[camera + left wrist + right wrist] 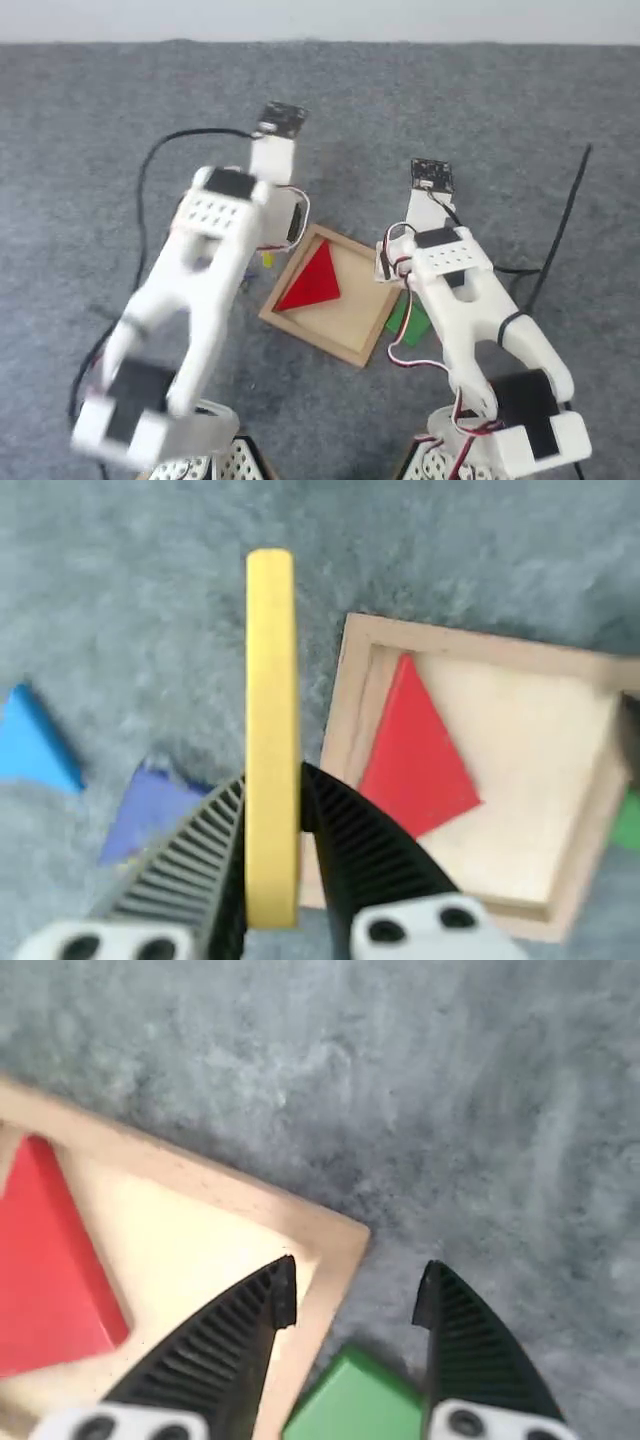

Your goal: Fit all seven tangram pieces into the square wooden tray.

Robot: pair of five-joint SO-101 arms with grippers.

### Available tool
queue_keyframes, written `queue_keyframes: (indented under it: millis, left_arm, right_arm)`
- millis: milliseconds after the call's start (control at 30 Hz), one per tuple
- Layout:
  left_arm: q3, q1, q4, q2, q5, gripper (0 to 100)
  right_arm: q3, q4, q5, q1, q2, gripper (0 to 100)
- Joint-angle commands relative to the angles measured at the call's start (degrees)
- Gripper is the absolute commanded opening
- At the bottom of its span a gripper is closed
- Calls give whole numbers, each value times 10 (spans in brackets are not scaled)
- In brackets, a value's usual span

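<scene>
Left gripper (272, 778) clamped on flat yellow wooden piece (270, 660), edge-up, just beside square wooden tray (470, 640). Risk: dropped edgewise, it lands on rim or red triangular piece (415, 755). Right gripper (357, 1280): jaws apart over tray corner, near green wooden piece (355, 1400); may nudge tray.

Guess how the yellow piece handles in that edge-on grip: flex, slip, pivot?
Probably stiff: the yellow piece stands straight, a thick flat slab. Likely light, as the left pincer holds it by one end without sagging. It may pivot, since much of it sticks out past the grip.
</scene>
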Motion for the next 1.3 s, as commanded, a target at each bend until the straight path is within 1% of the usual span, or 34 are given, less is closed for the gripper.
queue_keyframes:
  millis: [0, 67, 133, 200, 267, 333, 433, 533, 567, 667, 733, 867, 1000, 1167, 1267]
  left_arm:
    - [50, 62, -8, -165, 69, 11]
    - [66, 103, -13, -185, 106, 11]
    - [76, 128, -43, -186, 148, 11]
    - [93, 136, -91, -186, 182, 11]
    - [117, 146, -139, -186, 236, 12]
    - [145, 172, -173, -186, 276, 12]
    - [174, 207, -214, -186, 287, 26]
    - [203, 206, -235, -186, 330, 94]
    - [214, 206, -246, -186, 337, 100]
    - [258, 208, -306, -184, 337, 81]
    - [278, 209, -339, -168, 337, 80]
    - [250, 207, -328, -106, 338, 88]
    - [195, 207, -270, -59, 338, 123]
    - [169, 206, -215, -83, 332, 122]
    - [171, 206, -195, -139, 298, 122]
  right_arm:
    - [-56, 66, 138, 31, -29, 106]
    - [-63, 85, 179, 63, -52, 58]
    - [-62, 100, 199, 101, -86, 61]
    - [-52, 109, 205, 143, -124, 62]
    - [-28, 108, 206, 182, -165, 62]
    - [4, 100, 206, 209, -204, 62]
    - [57, 71, 207, 211, -247, 63]
    - [86, 49, 209, 182, -255, 63]
    - [88, 47, 215, 170, -251, 63]
    - [85, 45, 233, 141, -220, 60]
    - [75, 41, 232, 138, -190, 59]
    - [44, 39, 235, 144, -120, 59]
    - [17, 43, 234, 141, -65, 58]
    - [6, 51, 234, 140, -49, 58]
    - [4, 57, 234, 139, -50, 58]
